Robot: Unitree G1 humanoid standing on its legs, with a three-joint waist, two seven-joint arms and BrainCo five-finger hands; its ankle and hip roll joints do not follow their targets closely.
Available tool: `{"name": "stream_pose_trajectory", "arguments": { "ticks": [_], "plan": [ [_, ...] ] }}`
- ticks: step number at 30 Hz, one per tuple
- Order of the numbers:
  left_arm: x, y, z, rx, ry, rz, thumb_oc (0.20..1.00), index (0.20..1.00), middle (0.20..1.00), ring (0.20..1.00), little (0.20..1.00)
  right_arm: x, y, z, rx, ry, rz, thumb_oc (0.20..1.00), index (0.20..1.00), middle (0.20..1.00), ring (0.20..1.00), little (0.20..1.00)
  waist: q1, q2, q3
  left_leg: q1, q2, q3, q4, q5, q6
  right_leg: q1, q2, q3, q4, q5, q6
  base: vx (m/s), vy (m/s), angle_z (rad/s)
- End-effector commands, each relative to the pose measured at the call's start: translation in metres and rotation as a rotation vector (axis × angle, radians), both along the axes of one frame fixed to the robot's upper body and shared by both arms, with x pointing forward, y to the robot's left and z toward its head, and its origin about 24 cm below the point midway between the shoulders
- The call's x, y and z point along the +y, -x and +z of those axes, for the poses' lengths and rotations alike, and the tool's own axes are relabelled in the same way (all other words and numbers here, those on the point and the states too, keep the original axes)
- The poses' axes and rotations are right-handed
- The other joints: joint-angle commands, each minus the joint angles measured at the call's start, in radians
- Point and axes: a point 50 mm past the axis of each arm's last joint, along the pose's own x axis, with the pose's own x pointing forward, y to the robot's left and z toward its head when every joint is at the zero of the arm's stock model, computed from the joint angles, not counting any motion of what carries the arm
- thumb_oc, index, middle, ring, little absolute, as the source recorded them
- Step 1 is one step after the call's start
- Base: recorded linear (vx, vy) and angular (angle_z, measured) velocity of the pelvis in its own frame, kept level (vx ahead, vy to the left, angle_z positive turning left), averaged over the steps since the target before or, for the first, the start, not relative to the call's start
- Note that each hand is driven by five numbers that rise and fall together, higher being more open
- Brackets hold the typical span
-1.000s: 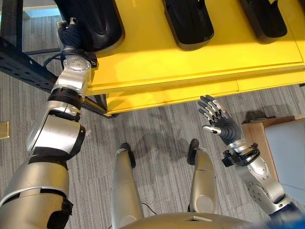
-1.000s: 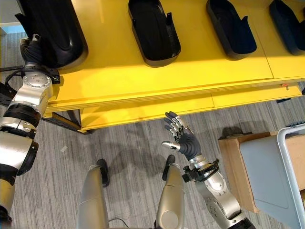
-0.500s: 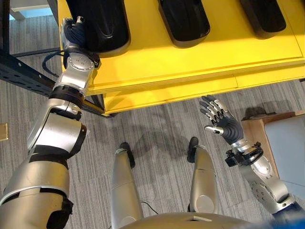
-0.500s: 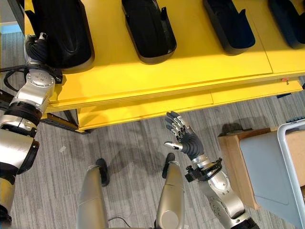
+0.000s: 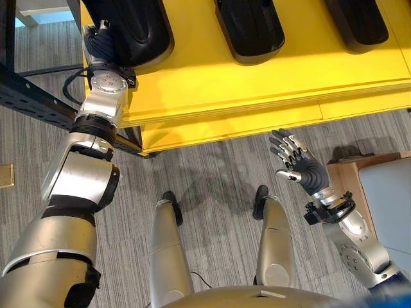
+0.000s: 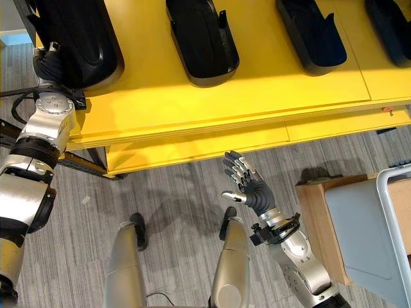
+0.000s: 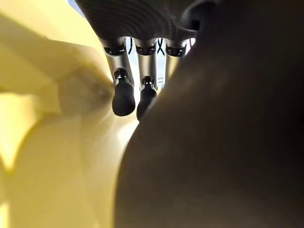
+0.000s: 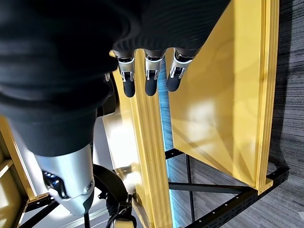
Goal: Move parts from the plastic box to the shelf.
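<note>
Left robot hand (image 6: 48, 63) against a black part (image 6: 77, 38) on the yellow shelf (image 6: 192, 102), grip hidden, cannot tell, right robot hand (image 6: 247, 186) wide open over the floor

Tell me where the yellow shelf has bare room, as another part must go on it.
The yellow shelf is bare along its front edge, and between the leftmost black part and the second part. The left corner is crowded: the left hand is against the leftmost part.
</note>
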Motion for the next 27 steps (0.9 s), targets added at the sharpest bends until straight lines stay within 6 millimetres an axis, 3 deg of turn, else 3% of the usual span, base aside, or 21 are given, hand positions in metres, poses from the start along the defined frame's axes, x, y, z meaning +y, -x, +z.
{"name": "stream_pose_trajectory", "arguments": {
  "ticks": [1,19,27],
  "plan": [
    [0.019,0.007,0.017,-0.084,0.068,0.054,1.0,1.0,1.0,1.0,1.0,-0.005,0.004,0.014,-0.058,-0.016,0.019,1.0,1.0,1.0,1.0,1.0,0.013,0.004,-0.04,0.014,0.019,0.025,-0.046,0.015,0.014,-0.015,0.042,0.028,0.036,-0.032,-0.051,0.0,0.0,0.0],
    [0.033,0.012,0.021,-0.059,0.017,0.104,1.0,1.0,1.0,1.0,1.0,-0.01,0.005,0.014,-0.057,-0.001,0.018,1.0,1.0,1.0,1.0,1.0,0.02,0.007,-0.044,0.011,0.02,0.027,-0.036,0.013,0.015,-0.025,0.04,0.039,0.048,-0.032,-0.051,0.0,0.0,0.0],
    [0.041,0.019,0.037,-0.11,-0.022,0.112,1.0,1.0,1.0,1.0,1.0,-0.011,0.003,0.016,-0.068,0.006,0.021,1.0,1.0,1.0,1.0,1.0,0.031,0.014,-0.049,0.04,0.017,0.028,-0.045,0.013,0.013,0.001,0.034,0.035,0.051,-0.039,-0.049,0.0,0.0,0.0]
  ]
}}
